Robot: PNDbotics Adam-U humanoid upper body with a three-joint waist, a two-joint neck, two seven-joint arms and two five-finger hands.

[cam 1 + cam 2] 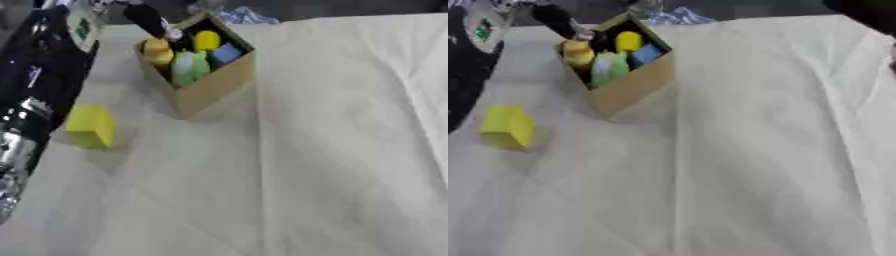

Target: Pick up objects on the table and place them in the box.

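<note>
The left arm [35,100] is cut off by the left edge, its hand lost in blur. Things in the box [214,82] smear into yellow, green and blue blobs. A dark shape [868,12] is clipped at the top right corner.

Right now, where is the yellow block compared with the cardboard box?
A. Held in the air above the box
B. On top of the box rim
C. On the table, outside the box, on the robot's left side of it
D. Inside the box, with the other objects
C. The yellow block rests alone on the table cloth, apart from the box and nearer the view's left edge.
</note>
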